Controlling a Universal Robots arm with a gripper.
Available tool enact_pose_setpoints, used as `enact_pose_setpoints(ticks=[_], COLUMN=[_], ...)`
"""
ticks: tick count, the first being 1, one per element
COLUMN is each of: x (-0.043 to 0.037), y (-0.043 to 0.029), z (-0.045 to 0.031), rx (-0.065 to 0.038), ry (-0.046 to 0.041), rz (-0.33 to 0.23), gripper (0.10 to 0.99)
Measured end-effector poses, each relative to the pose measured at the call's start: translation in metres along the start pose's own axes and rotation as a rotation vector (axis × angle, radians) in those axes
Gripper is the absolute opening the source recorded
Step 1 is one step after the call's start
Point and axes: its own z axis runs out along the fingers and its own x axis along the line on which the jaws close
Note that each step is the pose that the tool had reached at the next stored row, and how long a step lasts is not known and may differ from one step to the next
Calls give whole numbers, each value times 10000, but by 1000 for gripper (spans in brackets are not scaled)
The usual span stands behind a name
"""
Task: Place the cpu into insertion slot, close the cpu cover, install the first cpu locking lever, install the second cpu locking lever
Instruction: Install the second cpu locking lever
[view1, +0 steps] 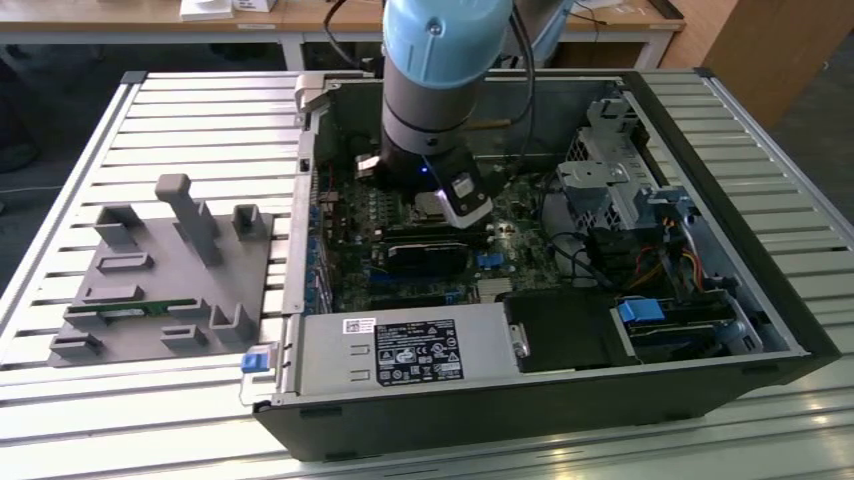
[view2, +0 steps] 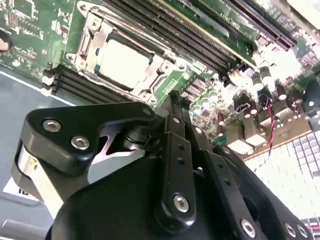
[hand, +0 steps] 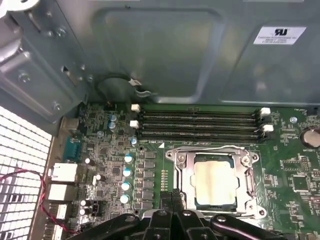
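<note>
The cpu (hand: 214, 182) lies flat in the insertion slot (hand: 185, 200), its dull beige top showing through the window of the cpu cover (hand: 215, 152), which is folded down over it. In the second wrist view the cpu (view2: 125, 62) sits the same way inside the cover (view2: 160, 65). Thin wire levers run along the frame's edges; whether they are latched I cannot tell. My gripper (hand: 171, 196) is shut with nothing between its fingers, its tip just beside the socket's edge, slightly above the board. In the exterior view the gripper (view1: 461, 212) hangs inside the open computer case over the board.
Black memory slots (hand: 200, 125) run beside the socket, and small capacitors (hand: 127, 172) stand near my fingertips. A labelled power-supply box (view1: 400, 350) sits at the case front, a drive cage (view1: 614, 170) on the exterior view's right, a grey fixture (view1: 160, 270) on its left.
</note>
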Motion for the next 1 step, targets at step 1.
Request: enact_pose_setpoints(ticks=[1], x=[0], y=[0], z=[1], rx=[-2], ry=[-1], rz=[0], gripper=[122])
